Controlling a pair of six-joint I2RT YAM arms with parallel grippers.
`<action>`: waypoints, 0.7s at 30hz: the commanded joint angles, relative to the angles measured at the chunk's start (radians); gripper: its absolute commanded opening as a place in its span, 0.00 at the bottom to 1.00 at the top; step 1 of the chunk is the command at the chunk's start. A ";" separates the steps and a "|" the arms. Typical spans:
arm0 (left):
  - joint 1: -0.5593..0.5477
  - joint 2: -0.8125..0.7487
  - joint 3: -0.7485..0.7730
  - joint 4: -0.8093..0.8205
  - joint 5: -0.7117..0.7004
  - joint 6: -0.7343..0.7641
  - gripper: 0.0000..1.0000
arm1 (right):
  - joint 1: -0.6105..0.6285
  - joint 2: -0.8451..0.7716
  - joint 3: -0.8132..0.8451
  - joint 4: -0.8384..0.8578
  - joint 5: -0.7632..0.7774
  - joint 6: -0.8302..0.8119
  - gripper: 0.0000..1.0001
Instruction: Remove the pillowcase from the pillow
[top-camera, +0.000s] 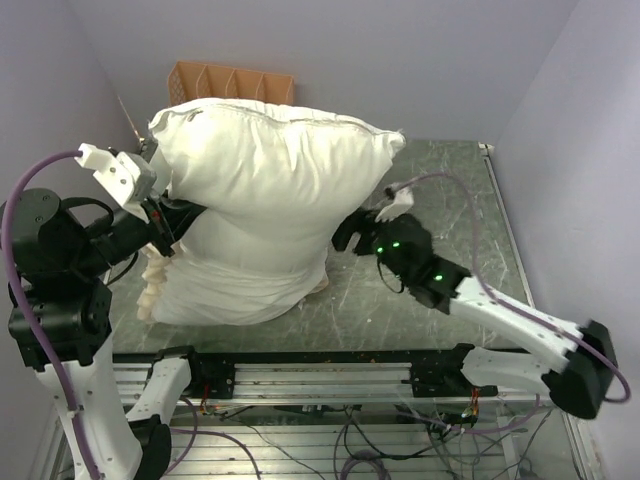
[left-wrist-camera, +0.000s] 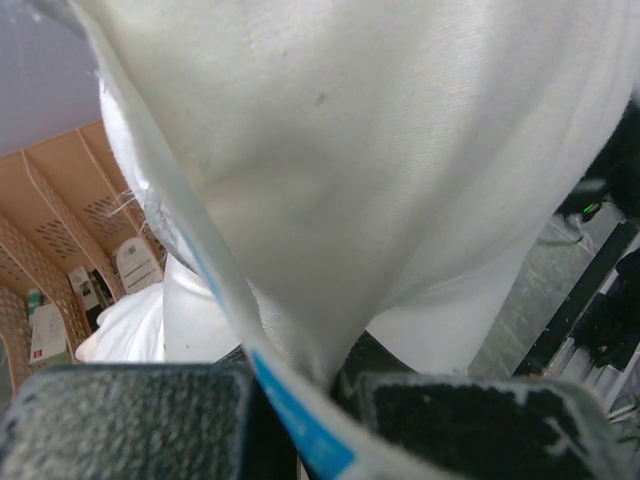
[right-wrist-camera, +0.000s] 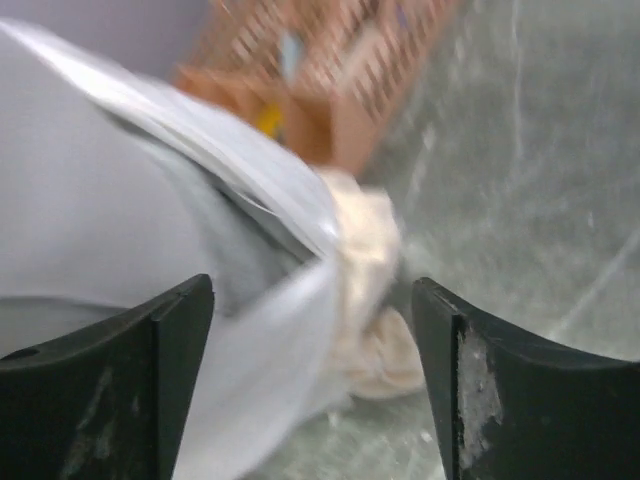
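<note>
- The table (top-camera: 440, 200), green and marbled, carried everything.
- The pillow (top-camera: 270, 170) stood on edge at the table's centre, with its piped seam uppermost at 12 o'clock. It was plump, plain white and smooth. It looked light but bulky and soft, so it would likely sag or roll unless pinned by a seam or corner.
- The pillowcase (top-camera: 152, 285) lay bunched about the pillow's foot, with its cream frill (right-wrist-camera: 365, 250) spilling out at 8 o'clock. Cream against white, I could not tell how far up the pillow it reached. It looked like thin, limp cloth that should slide off readily. The frilled hem seemed the best hold, since a pinch there would take the cover alone and not the stuffing.
- A tan slotted rack (top-camera: 230, 80) stood behind the pillow at 12 o'clock.
- The left gripper (top-camera: 170, 225), at the pillow's 9 o'clock, was clamped tight on a white piped edge bearing a blue strip (left-wrist-camera: 300, 425). By my reading this was the pillow's side seam.
- The right gripper (top-camera: 350, 232), at the pillow's 4 o'clock, had its jaws wide apart. Frill and pale cloth lay loose between them, and it gripped nothing.
</note>
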 joint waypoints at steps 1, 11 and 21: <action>0.001 -0.028 0.010 0.159 -0.019 -0.011 0.07 | 0.002 -0.175 0.202 -0.184 0.037 -0.135 0.86; 0.000 -0.060 -0.091 0.096 -0.024 0.094 0.07 | 0.002 -0.145 0.708 -0.293 -0.309 -0.353 1.00; 0.000 -0.057 -0.189 -0.002 0.039 0.181 0.07 | 0.011 0.131 1.112 -0.405 -0.595 -0.522 1.00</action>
